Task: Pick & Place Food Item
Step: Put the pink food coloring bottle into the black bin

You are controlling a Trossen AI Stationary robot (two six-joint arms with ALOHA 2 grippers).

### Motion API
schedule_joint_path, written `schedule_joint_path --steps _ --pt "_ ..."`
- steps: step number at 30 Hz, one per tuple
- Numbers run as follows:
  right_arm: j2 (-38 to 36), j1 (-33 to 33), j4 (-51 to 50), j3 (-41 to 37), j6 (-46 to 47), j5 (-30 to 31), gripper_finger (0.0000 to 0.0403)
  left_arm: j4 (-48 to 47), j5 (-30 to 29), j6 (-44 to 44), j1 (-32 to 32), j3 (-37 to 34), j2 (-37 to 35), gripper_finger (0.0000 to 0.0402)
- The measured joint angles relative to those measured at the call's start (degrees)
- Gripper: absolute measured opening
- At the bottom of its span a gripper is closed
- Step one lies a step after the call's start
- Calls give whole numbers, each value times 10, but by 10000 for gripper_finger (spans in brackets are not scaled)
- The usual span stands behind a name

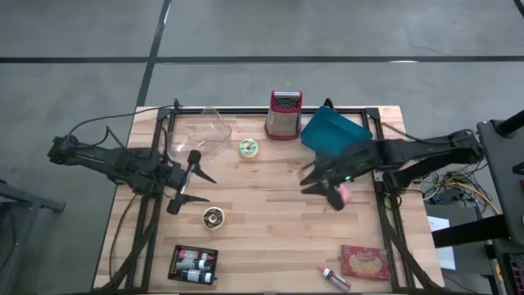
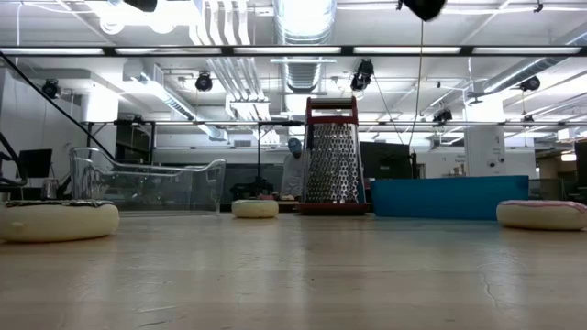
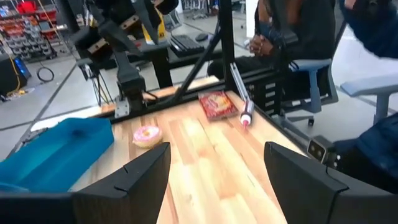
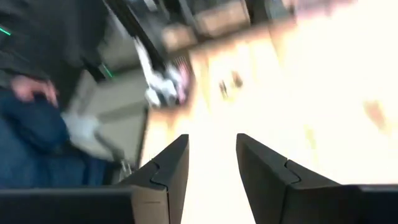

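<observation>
Three doughnuts lie flat on the wooden table: a pink one, a green-and-white one and a chocolate one. My right gripper hangs above the table just left of the pink doughnut, mostly closed, with nothing between its fingers. My left gripper stands open above the table's left part, pointing toward the right side, with nothing between its fingers. The right wrist view is blurred.
A blue bin and a metal grater stand at the far edge, and a clear container at the far left. Near the front lie a black tray of bottles, a snack packet and a tube. People sit beyond the front side.
</observation>
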Motion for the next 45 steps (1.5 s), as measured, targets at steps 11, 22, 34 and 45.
schedule_joint_path --steps 11,22,34,45 --pt "215 68 -186 171 87 7 125 90 -37 52 1 -52 0 264" --pt "268 167 -224 241 180 46 128 107 -37 56 1 -55 -3 264" --pt "241 283 -257 241 326 178 121 103 -37 56 2 -59 -3 264" --pt "273 306 -361 240 508 177 129 103 -37 56 2 -59 -3 264"
